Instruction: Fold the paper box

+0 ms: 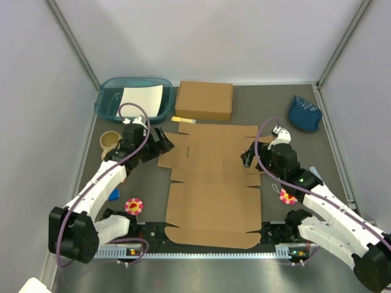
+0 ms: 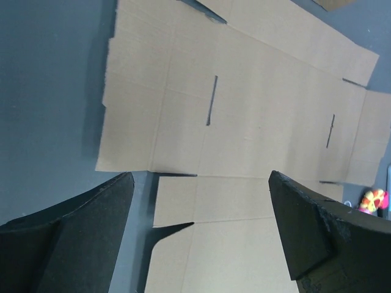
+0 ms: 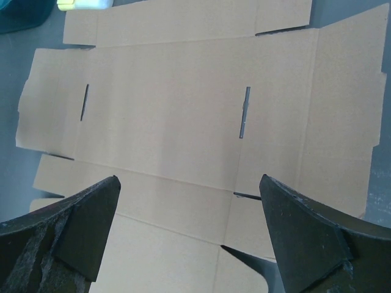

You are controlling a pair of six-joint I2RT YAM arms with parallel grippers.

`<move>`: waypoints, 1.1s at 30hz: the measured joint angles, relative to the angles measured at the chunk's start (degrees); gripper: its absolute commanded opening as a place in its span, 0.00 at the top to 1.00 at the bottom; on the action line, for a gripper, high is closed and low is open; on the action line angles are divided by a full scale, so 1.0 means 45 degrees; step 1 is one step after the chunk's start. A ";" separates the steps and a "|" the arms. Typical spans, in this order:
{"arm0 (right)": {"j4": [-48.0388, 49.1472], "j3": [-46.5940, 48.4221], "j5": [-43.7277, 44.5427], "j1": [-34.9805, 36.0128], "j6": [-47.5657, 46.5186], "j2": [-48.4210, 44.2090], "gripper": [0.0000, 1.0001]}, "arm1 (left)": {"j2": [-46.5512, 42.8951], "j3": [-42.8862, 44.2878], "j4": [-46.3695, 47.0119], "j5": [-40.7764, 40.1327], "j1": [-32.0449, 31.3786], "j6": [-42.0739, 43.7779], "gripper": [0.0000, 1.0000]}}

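The paper box (image 1: 214, 195) lies flat and unfolded on the dark table, a brown die-cut sheet with flaps, tabs and two slits. My left gripper (image 1: 164, 144) hovers at the sheet's left side flap, open and empty. In the left wrist view the sheet (image 2: 256, 104) fills the picture beneath the open gripper (image 2: 200, 177). My right gripper (image 1: 247, 159) hangs over the right side flap, also open with nothing in it. The right wrist view shows the sheet (image 3: 171, 104) below the wide-apart jaws of that gripper (image 3: 189, 178).
Behind the sheet stands a closed brown box (image 1: 204, 100) with a yellow stick (image 1: 183, 120) in front of it. A teal tray (image 1: 110, 91) at the back left holds white paper (image 1: 142, 97). A beige cup (image 1: 110, 141), a blue bag (image 1: 304, 113) and two flower toys (image 1: 134, 206) (image 1: 288, 197) flank the sheet.
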 measured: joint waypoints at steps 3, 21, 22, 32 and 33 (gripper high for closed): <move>0.0015 0.0010 0.0087 -0.0005 0.0005 0.0000 0.01 | 0.0000 -0.0010 -0.0015 -0.0573 0.0063 -0.0243 0.02; 0.0957 0.0029 -0.1763 -0.0005 -0.0306 0.0238 0.01 | 0.4741 -0.0005 0.1545 -0.1020 0.1394 -0.0874 0.12; 0.0986 0.0034 -0.1865 0.0000 -0.0306 0.0233 0.01 | 0.4862 -0.0005 0.1710 -0.0855 0.1491 -0.0874 0.12; 0.1282 0.0034 -0.2142 -0.0005 -0.0248 0.0359 0.01 | 0.6203 0.0136 0.4347 0.2079 0.2108 -0.0894 0.23; 0.1360 0.0034 -0.2152 -0.0005 -0.0199 0.0486 0.01 | 0.6266 0.0136 0.4459 0.2288 0.2108 -0.0894 0.24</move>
